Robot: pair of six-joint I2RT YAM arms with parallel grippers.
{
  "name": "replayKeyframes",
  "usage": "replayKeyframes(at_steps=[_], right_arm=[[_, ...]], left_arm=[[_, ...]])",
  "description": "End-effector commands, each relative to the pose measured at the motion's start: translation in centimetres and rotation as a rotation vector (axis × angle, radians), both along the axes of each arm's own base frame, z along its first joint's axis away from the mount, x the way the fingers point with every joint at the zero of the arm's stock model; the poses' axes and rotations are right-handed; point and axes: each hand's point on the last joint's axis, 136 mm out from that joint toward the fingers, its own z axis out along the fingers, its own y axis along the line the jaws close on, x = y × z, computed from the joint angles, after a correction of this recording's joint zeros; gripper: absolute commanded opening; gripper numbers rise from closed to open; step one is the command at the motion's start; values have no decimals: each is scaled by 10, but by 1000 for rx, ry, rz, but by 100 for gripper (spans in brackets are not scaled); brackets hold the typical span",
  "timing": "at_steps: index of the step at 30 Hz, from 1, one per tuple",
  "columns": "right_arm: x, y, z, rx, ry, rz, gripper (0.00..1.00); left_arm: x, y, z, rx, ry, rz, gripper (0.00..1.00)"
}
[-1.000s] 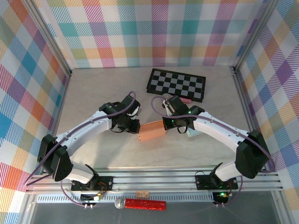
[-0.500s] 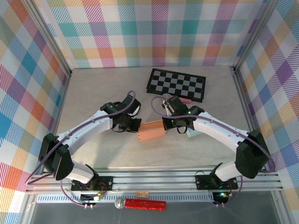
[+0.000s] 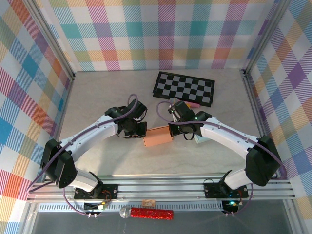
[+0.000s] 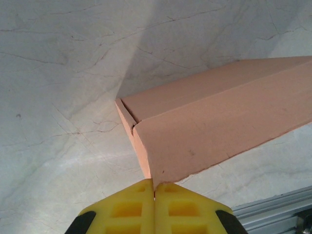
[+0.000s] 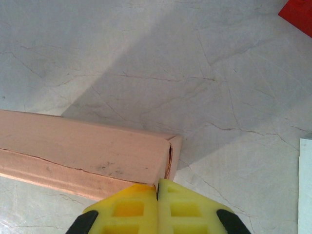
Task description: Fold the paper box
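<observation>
The left arm has slid in against the box and its jaws have snapped closed. The left gripper has its yellow fingers pressed together with the bottom corner of the paper box pinched between their tips. The right gripper is pressed together too, tips at the opposite end by the flap seam. The box lies mid-table, bracketed lengthwise between them. It looks nearly done, with the body formed and both end flaps in. A thin slit at the right end probably wants one last push.

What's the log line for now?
paper box: on table | left end effector: shut, at one end | right end effector: shut, at other end
</observation>
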Motion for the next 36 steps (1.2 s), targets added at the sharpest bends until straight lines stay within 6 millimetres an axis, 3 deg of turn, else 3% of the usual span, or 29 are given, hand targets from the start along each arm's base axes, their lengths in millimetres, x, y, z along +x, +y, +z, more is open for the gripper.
replayKeyframes(at_steps=[1,36], right_arm=[[-4,8,-4,2,23,13,0],[-3,9,-2,-3,24,22,0]], left_arm=[[-5,-11,2,-44,48,19,0],[6,-10,14,-152,192,88,0]])
